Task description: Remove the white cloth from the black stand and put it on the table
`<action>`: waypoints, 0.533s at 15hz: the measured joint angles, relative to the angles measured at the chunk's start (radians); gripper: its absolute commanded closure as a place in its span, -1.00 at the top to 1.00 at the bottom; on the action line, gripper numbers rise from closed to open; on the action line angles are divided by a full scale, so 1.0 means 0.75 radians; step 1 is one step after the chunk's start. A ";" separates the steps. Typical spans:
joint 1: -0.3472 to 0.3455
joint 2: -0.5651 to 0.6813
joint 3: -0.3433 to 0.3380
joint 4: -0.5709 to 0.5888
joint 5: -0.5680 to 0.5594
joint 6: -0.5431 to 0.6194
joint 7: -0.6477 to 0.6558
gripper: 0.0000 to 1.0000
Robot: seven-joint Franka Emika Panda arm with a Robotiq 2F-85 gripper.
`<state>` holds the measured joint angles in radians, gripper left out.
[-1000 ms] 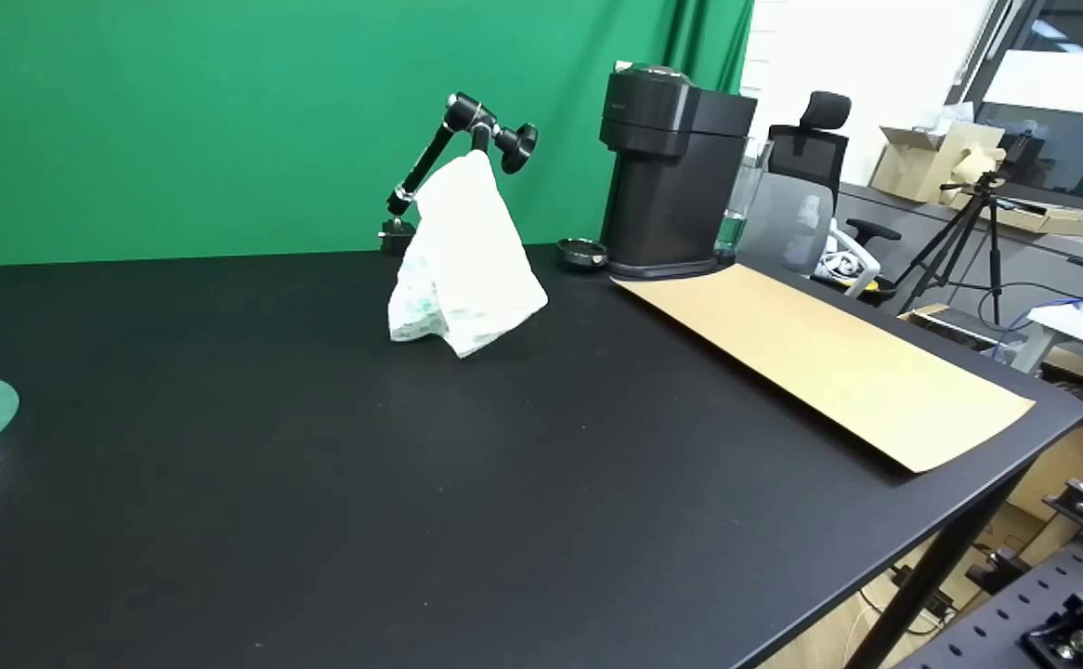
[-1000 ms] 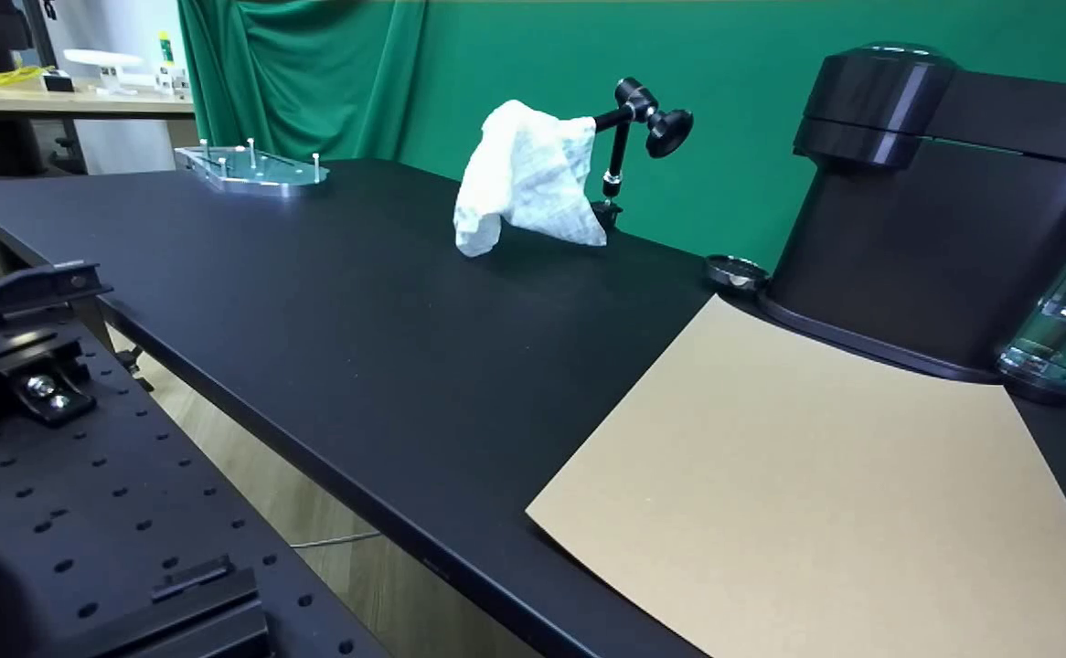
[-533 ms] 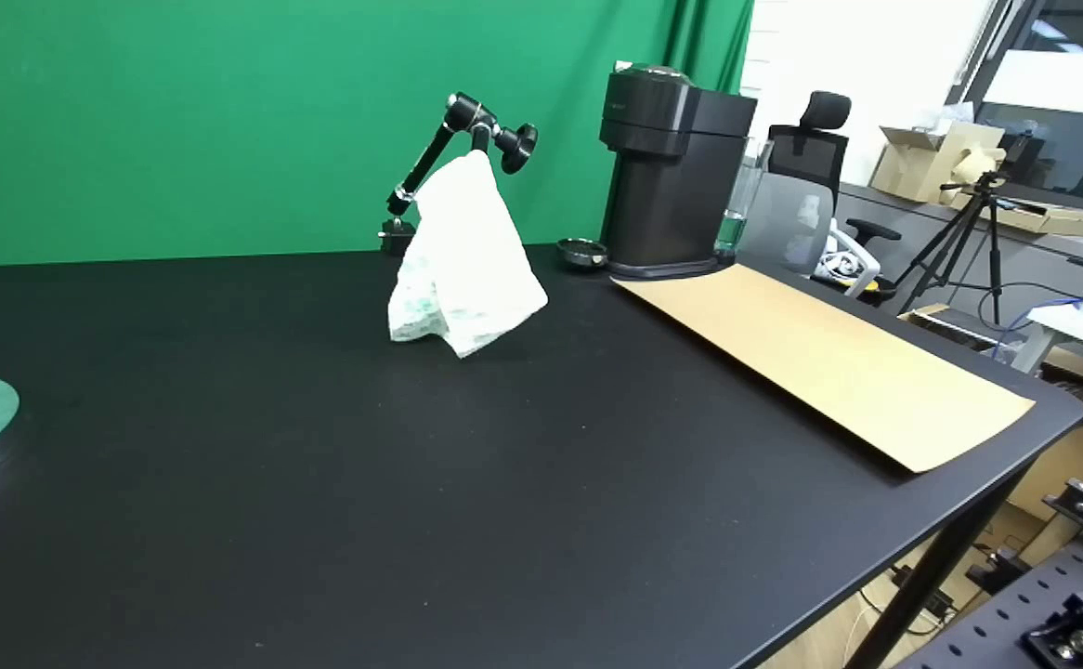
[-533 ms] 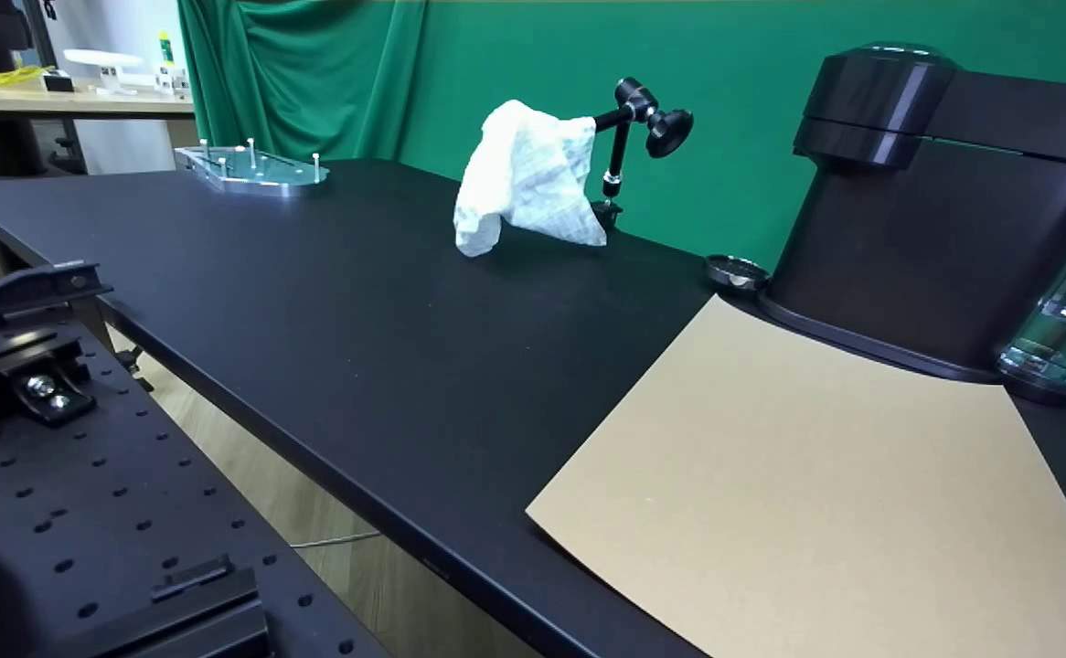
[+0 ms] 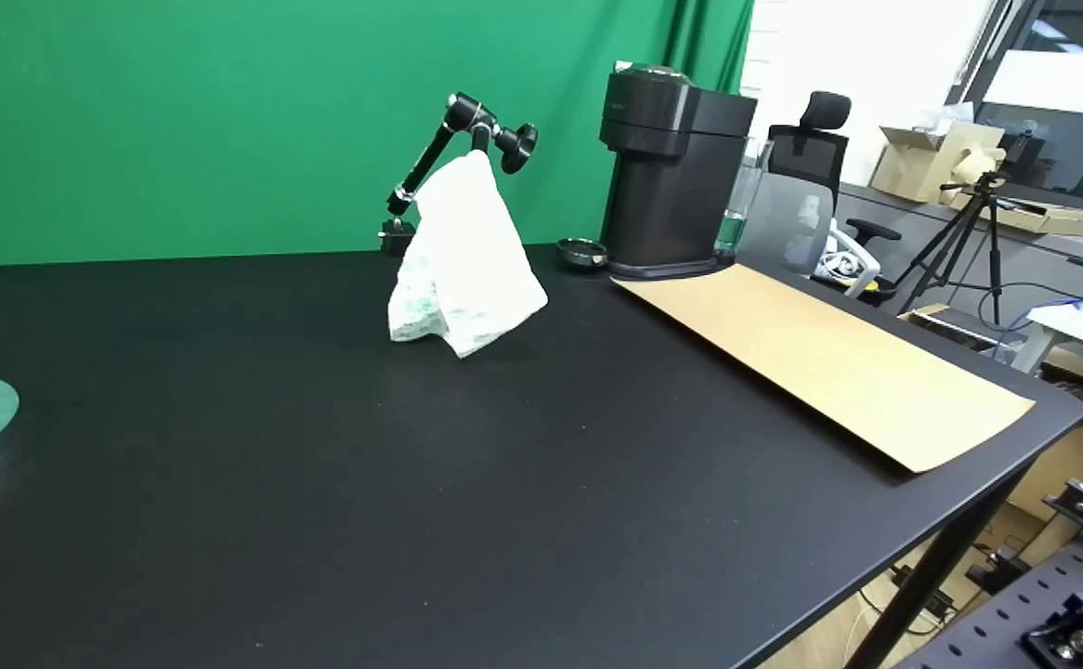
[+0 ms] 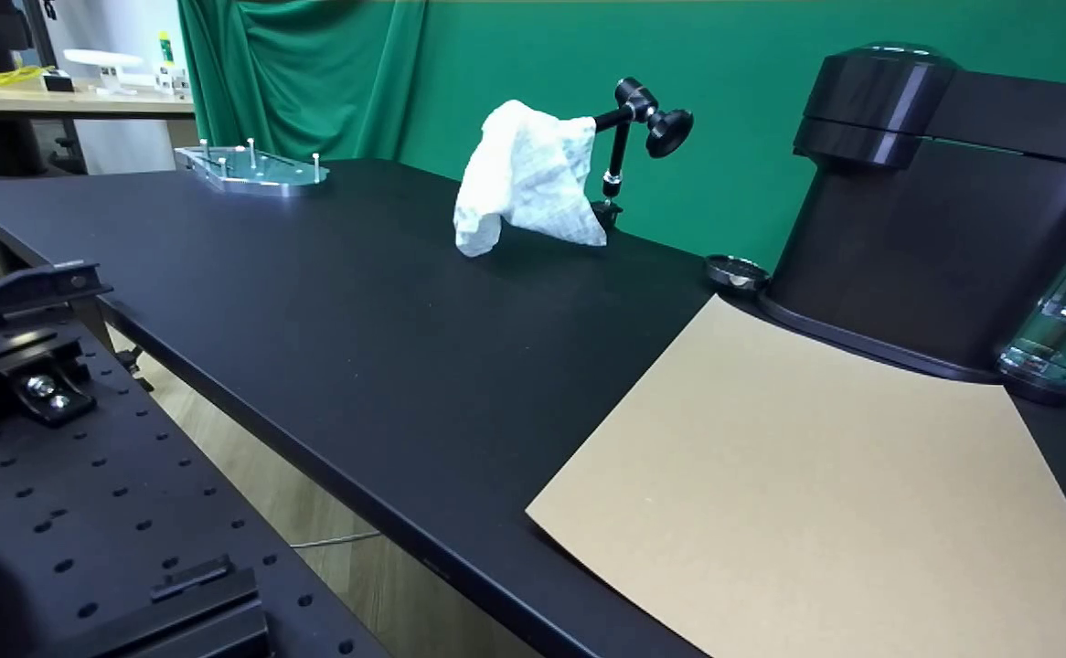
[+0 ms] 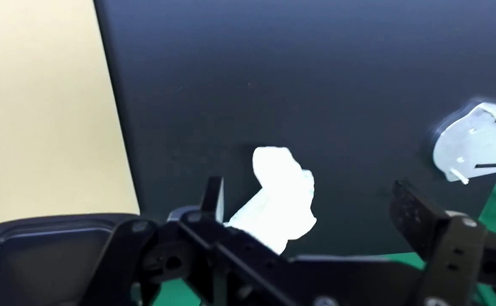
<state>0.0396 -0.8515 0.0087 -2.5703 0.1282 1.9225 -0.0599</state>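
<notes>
In an exterior view, the white cloth (image 5: 467,265) drapes over the black stand (image 5: 428,162), upper centre. In an exterior view, it looks light, limp, best pinched by its loose lower-left fold (image 6: 478,227). Wrist view: claw (image 7: 309,193) spread, lower frame.

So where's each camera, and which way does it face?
Wrist view: looking down at the white cloth from the wrist; open gripper showing.
An exterior view: raised, facing the green curtain across the table; no gripper.
An exterior view: near the coffee machine, looking diagonally across the table; no gripper.
Both exterior views share the black stand.
</notes>
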 measured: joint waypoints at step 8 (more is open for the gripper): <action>0.009 0.432 0.057 0.029 -0.145 0.477 -0.039 1.00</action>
<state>0.0464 -0.5278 0.0512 -2.5482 0.0195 2.2799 -0.0891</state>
